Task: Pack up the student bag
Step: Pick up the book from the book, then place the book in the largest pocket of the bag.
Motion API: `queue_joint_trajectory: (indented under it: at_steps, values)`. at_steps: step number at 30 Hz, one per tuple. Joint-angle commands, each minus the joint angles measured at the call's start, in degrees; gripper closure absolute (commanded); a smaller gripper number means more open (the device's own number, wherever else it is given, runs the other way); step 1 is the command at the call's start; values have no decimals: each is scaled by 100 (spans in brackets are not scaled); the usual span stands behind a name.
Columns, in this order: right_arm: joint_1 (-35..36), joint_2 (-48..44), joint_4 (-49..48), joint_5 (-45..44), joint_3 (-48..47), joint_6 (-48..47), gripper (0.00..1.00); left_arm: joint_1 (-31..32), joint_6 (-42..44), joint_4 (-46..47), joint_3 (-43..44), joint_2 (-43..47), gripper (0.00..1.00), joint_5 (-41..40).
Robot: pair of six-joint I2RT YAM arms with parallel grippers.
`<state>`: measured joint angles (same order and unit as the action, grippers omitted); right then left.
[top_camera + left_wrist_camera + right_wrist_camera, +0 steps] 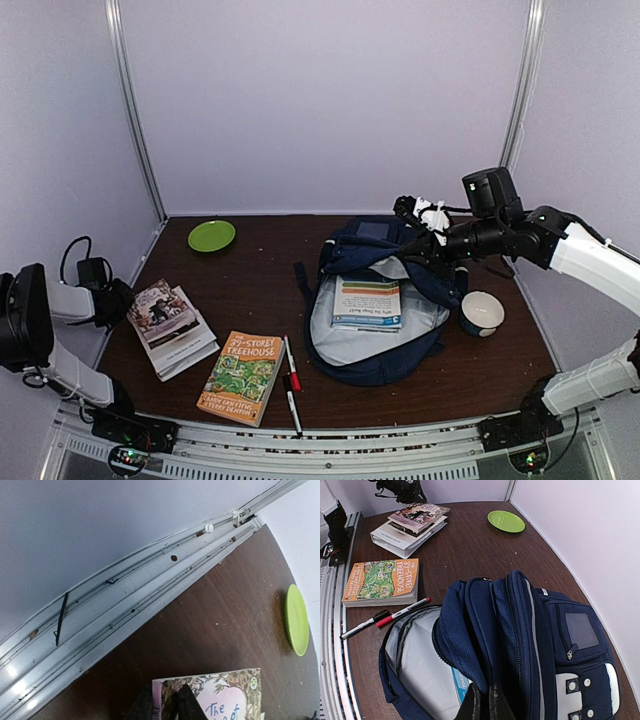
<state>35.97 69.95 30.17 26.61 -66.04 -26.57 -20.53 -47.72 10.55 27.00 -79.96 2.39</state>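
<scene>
The student bag (365, 240) is lying on its back right of centre on the table (260, 275). Its mouth is gaping toward the near edge, pale lining is showing, and a striped booklet (367, 302) is resting inside.

The right gripper (482, 702) is pinching a fold of navy fabric at the rim of the opening, jaws shut on it, holding the upper flap up so the mouth is standing open.

The left gripper (165, 706) is sitting at the stack of books (170, 325) on the far left. Its fingers (187, 702) are narrow and straddling the edge of the top book (225, 700) — whether they are actually clamping it cannot be told.

Handling, as a judgement:
- The bag is looking soft and floppy, not heavy but with no stiffness of its own.
- A pinch of cloth is controlling only that fold; the rest is likely to sag or drag.
- The zip rim or the thick seam of the flap is seeming the surest hold.
- Letting go would probably drop the flap over the opening.

Edges and room:
- A bowl (482, 312) is standing just beside the bag's right side, under the reach of the right arm — the tight spot.
- A red pen (290, 362) and a black pen (292, 408) are lying just left of the bag's near corner.
- The Treehouse paperback (240, 377) is lying beyond the pens, near the front edge.
- A green plate (211, 235) is sitting well apart at the back left.
- Bare wood is running between the stack and the bag's mouth, giving a book room to cross.
- The side and back walls are closing in near the right arm.
</scene>
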Motion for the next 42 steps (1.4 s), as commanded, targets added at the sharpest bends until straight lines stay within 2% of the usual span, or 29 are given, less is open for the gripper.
queue_joint_trajectory:
  at_steps: [1,5,9,12,15,19,26,30,32,37,42]
  values:
    - [-36,-134,-294,74,-139,3,100,-30,122,315,-90,569,89,27]
    - [-37,-55,-235,54,-234,-23,100,-21,215,37,17,1485,100,103]
    - [-37,24,-202,22,-323,-41,100,35,175,-216,231,2227,100,583]
    - [-37,66,-159,-21,-386,-59,100,176,63,-262,461,2334,100,1262]
    - [-37,109,-108,-51,-461,-60,100,605,-92,-148,676,2325,100,1783]
    - [-37,220,-26,-77,-623,2,100,1667,-83,-193,1139,2238,100,1985]
    - [-49,464,72,-43,-910,205,100,3455,-471,585,1816,1480,100,2858]
    - [-75,573,143,-67,-1081,336,100,4472,-874,1356,1955,848,100,2947]
    - [-93,612,182,-116,-1179,398,100,4940,-1233,2068,1981,329,100,2950]
    - [-149,683,285,-159,-1400,513,100,5766,-2149,3636,2401,-1126,100,3099]
    - [-194,694,328,-160,-1533,629,100,6287,-2221,3805,2899,-2065,100,2880]
